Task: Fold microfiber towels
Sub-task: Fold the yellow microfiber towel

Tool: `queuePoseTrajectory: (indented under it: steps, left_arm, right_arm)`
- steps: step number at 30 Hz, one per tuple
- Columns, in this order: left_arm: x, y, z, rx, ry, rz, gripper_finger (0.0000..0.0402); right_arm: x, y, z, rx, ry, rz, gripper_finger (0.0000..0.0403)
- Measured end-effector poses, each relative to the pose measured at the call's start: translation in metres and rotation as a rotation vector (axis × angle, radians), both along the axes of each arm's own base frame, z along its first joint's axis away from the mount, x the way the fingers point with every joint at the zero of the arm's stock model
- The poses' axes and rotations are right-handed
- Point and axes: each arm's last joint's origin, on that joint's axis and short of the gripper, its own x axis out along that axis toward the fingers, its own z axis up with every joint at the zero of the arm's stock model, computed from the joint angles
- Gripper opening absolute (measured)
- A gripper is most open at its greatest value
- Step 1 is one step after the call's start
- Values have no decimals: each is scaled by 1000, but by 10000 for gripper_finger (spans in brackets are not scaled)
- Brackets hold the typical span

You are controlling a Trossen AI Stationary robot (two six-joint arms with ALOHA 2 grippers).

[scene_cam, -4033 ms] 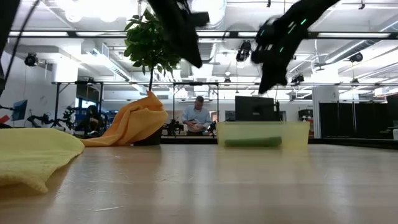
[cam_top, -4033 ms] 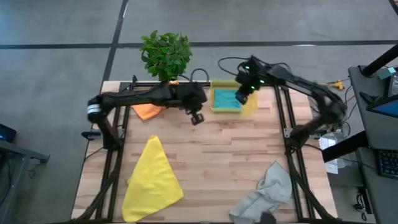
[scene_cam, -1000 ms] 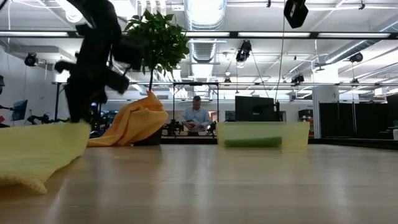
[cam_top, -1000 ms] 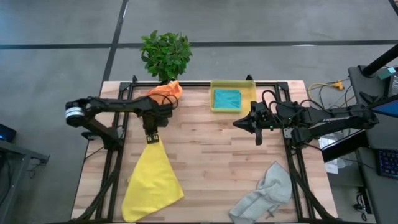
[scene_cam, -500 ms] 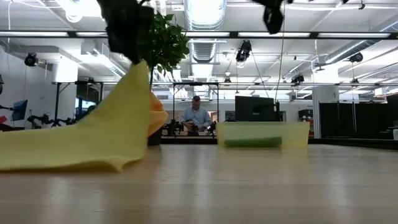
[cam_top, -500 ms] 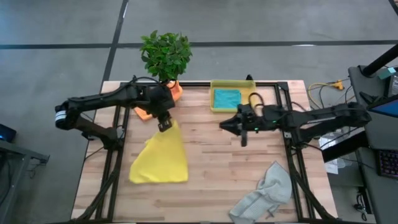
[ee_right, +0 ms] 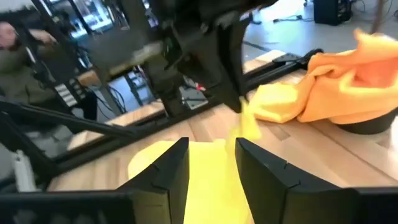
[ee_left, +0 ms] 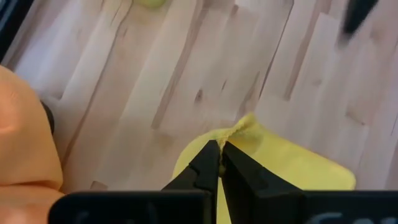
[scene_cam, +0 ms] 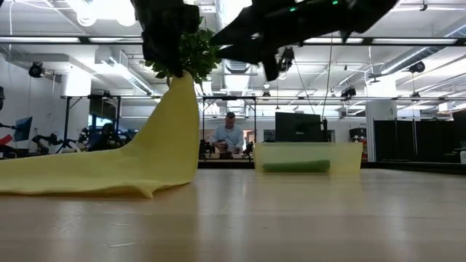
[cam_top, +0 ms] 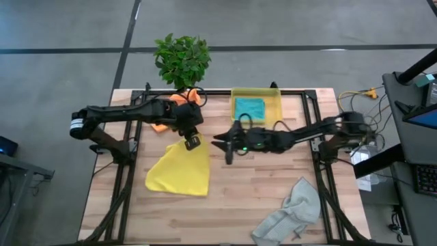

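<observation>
A yellow towel (cam_top: pixel 179 174) lies left of the table's middle with one corner raised into a peak (scene_cam: pixel 175 124). My left gripper (cam_top: pixel 192 142) is shut on that corner. My right gripper (cam_top: pixel 222 143) reaches in level from the right and stands open just right of the peak, touching nothing; in its wrist view the yellow towel (ee_right: pixel 208 165) shows between its fingers. An orange towel (cam_top: pixel 190 96) is heaped by the plant. A teal towel (cam_top: pixel 249 108) lies in the bin. A grey towel (cam_top: pixel 290 212) is crumpled at the near right. My left gripper pinches the yellow towel's corner (ee_left: pixel 244 127) between its two shut fingers, which come slanting down from above and from the table's left. The cloth hangs from them in a tent, and its lower part (scene_cam: pixel 73 182) lies on the table.
A potted plant (cam_top: pixel 181 58) stands at the far edge. A translucent yellow bin (cam_top: pixel 276 102) sits at the far middle. Bare wood lies in the table's middle and near edge. A person (scene_cam: pixel 231 138) sits in the room beyond the table.
My left gripper has risen and gone toward the table's right, taking the yellow towel's far corner with it. The towel has drawn up from a long flat triangle into a shorter tent, its near part sliding farther in. My right gripper has swept toward the table's left and sunk lower.
</observation>
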Motion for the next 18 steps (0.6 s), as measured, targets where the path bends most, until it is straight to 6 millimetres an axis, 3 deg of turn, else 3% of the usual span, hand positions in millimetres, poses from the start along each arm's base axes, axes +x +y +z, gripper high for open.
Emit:
queuePoseTrajectory:
  steps: [7, 18]
  left_arm:
    - [0, 0, 3, 5, -24, 1, 0]
    - [-2, 0, 6, 10, -37, 1, 0]
  right_arm:
    - [32, -3, -15, -57, 40, -1, 113]
    - [31, -16, -21, 15, 44, -40, 110]
